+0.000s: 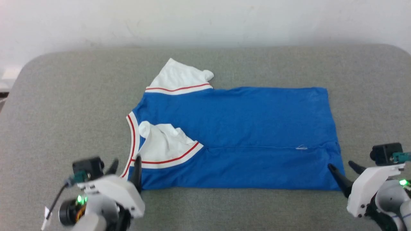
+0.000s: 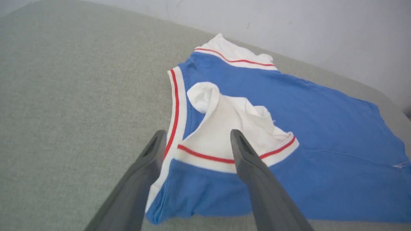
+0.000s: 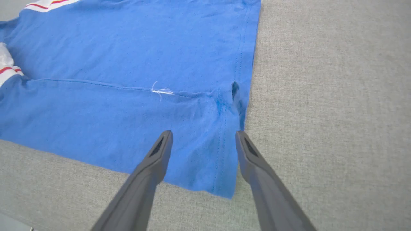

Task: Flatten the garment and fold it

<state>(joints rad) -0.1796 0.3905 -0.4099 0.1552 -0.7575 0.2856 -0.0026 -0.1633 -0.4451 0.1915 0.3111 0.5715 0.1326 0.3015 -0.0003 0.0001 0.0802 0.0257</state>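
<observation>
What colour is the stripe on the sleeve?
Red, on the white sleeve; clearest in left wrist view.

You're looking at a bare test-bench setup, more lab than home: grey woven-fabric tabletop [image 1: 64,96] with rounded far corners, its far edge against a plain, scuffed white wall [image 1: 205,19].

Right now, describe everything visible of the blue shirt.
The bright blue soft-knit shirt lies flattened on the grey fabric surface, red-and-white neckline at the left. Its near side is folded over the body, one crumpled white sleeve on top; the other pokes out behind. Open left tool and right tool flank its near corners.
</observation>
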